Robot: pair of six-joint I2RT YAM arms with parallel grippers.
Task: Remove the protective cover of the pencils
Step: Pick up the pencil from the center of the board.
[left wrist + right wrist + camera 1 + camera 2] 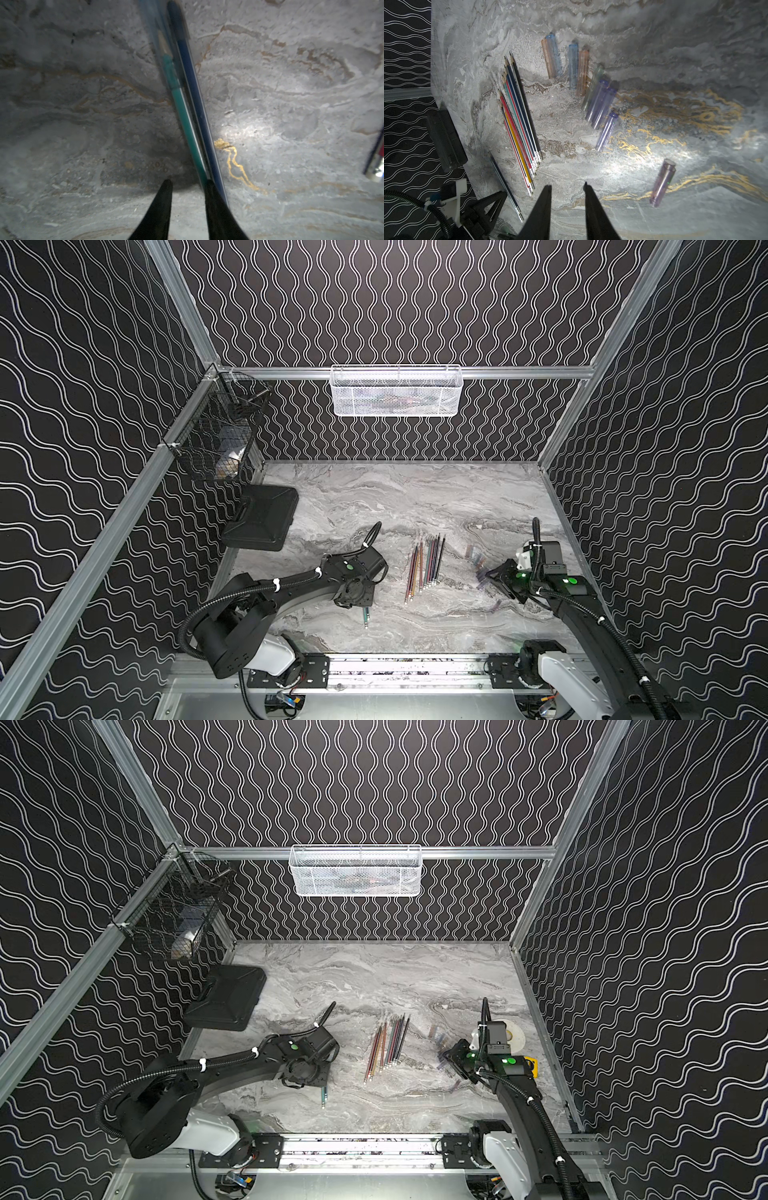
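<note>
Thin sharpened pencils [519, 124] lie fanned — red, yellow, teal, navy — left gripper [188, 182] and right gripper [566, 186] slightly parted.

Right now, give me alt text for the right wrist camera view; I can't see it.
A row of colored pencils lies side by side on a marble table, sharpened tips bare, with several translucent caps in orange, blue, purple and pale green scattered beside them. In the foreground the black fingers of the right gripper stand apart, holding nothing.
</note>
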